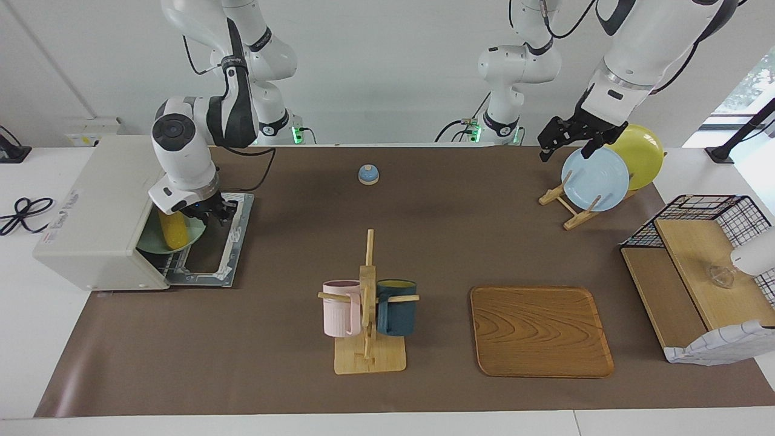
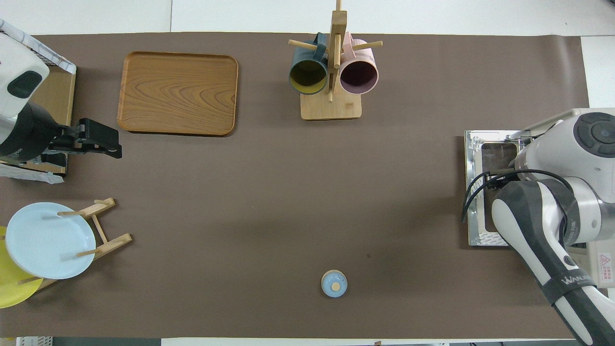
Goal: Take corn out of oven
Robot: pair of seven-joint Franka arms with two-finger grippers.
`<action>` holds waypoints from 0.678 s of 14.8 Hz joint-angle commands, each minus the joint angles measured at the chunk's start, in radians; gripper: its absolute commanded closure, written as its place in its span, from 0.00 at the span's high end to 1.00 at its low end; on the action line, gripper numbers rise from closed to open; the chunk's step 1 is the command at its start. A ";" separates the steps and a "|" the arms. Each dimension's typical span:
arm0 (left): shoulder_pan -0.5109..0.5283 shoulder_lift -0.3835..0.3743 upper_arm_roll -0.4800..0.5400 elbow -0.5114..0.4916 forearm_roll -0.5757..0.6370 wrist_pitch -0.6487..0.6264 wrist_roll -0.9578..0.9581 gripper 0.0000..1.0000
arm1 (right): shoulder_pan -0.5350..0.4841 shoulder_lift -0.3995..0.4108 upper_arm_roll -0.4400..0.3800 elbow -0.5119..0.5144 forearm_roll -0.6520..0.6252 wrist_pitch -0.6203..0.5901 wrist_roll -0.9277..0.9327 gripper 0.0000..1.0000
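Brown paper covers the long table, and all the action sits at the oven (image 1: pixel 100 212), parked at the right arm's end with its door (image 1: pixel 215 242) dropped flat onto the table. Right at the oven's mouth a green plate (image 1: pixel 181 239) carries the corn (image 1: pixel 172 229), and the right gripper (image 1: pixel 209 212) hangs just beside the cob, at the plate's rim on the door side, above the open door. Its wrist hides the fingers, so I cannot tell whether they are gripping yet, or how wide they stand.

To my eye what matters here is the grasp itself. Doing it well means straddling the cob across its width, closing squarely so it doesn't squirt out, then lifting a touch before drawing it out over the door, clear of the oven's top edge and without dragging the plate along.

Look at that corn: bright yellow, smooth, tapered, lying lengthwise on the plate, its upper end hidden behind the wrist.

Well away from the oven, the left gripper (image 1: pixel 569 136) waits with fingers spread wide and empty above a pale blue plate (image 1: pixel 596 178).
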 commanded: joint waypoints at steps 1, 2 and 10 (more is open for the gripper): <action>0.011 -0.021 -0.006 -0.033 -0.006 0.028 -0.007 1.00 | -0.011 -0.028 0.004 -0.024 -0.022 0.013 -0.033 0.41; 0.011 -0.021 -0.006 -0.034 -0.006 0.029 -0.007 1.00 | -0.009 -0.028 0.004 -0.022 -0.022 0.013 -0.033 0.41; 0.011 -0.023 -0.006 -0.037 -0.009 0.031 -0.014 1.00 | -0.050 -0.034 0.004 -0.044 -0.022 0.022 -0.109 0.40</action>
